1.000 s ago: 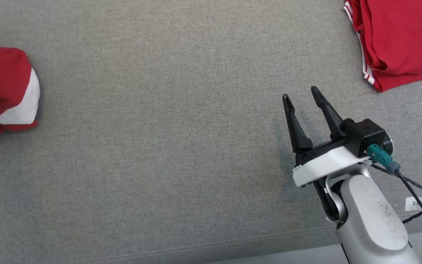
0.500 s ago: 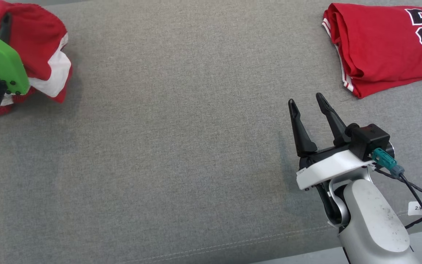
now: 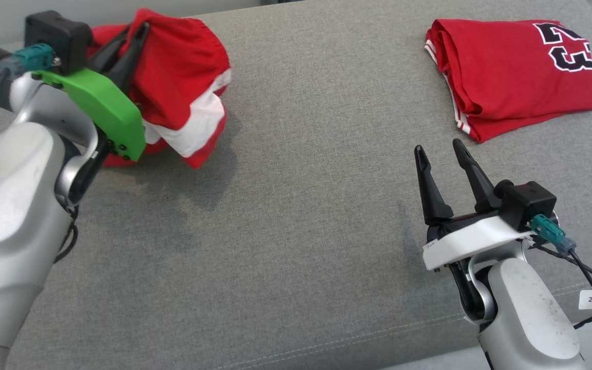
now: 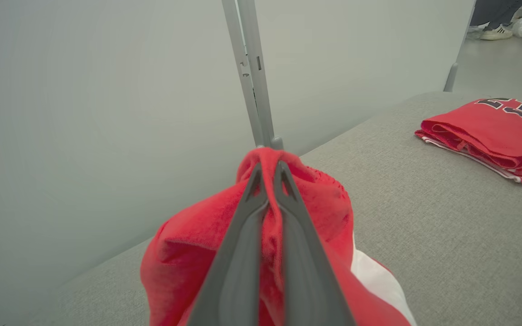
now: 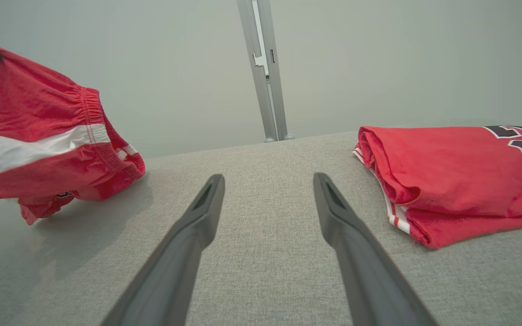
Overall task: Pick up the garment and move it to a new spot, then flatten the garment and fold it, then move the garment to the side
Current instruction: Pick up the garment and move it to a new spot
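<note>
Pinching one red garment [image 3: 183, 77], left gripper [image 3: 139, 30] is clenched; right gripper [image 3: 438, 146] released, near one folded jersey [image 3: 517, 77].

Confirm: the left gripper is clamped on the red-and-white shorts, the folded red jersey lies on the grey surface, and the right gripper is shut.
Wrong on one count: the right gripper is open, fingers spread with nothing between them, as the right wrist view shows. The left gripper is clamped on the red-and-white shorts, and the folded red jersey lies on the grey surface.
</note>
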Controlling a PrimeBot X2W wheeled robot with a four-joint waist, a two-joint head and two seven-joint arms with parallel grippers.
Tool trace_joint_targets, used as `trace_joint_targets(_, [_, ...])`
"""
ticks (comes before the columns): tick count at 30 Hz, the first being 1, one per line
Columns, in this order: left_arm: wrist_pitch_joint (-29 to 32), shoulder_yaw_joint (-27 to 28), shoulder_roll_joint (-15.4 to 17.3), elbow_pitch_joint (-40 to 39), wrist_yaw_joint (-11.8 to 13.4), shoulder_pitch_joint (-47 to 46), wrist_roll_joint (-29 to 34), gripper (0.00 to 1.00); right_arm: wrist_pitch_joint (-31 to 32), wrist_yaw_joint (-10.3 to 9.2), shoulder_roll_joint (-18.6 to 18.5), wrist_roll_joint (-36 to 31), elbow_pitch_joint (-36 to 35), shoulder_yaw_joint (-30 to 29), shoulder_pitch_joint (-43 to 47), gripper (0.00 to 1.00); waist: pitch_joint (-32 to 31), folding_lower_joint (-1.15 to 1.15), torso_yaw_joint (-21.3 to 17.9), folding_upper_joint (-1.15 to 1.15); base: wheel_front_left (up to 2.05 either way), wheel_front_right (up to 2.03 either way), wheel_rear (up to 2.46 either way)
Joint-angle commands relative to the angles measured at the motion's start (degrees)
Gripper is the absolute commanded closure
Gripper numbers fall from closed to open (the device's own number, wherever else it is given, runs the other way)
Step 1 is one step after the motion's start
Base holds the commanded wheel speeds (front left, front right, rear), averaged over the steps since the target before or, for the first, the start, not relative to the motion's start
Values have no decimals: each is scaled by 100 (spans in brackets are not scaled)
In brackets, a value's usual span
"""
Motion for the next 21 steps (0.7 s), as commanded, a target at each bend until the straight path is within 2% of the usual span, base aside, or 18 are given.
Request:
trace_joint_targets(1, [45, -65, -70, -315, 93, 201, -8, 100, -17, -4, -18, 53, -41, -11, 61, 0, -37, 0, -46, 0, 0, 0, 0])
trace_joint_targets(8, [102, -290, -271, -1407, 406, 789, -25, 100, -18, -4, -18, 62, -112, -92, 100, 0, -39, 0, -103, 0, 0, 0, 0])
trace_joint_targets(13, [115, -477, -378, -1795, 535, 1135, 1, 100, -18, -4, -19, 52, -150, -159, 126, 0, -11, 0, -97, 0, 0, 0, 0])
trace_joint_targets(18, [-43, -612, -559, -1798, 722, 1505, 10, 100, -19, -4, -18, 36, -162, -187, 133, 0, 24, 0, -53, 0, 0, 0, 0])
trace_joint_targets(21, [-144, -738, -753, -1556, 728, 1693, -54, 100, -19, -4, -20, 19, -142, -201, 114, 0, 28, 0, -18, 0, 0, 0, 0])
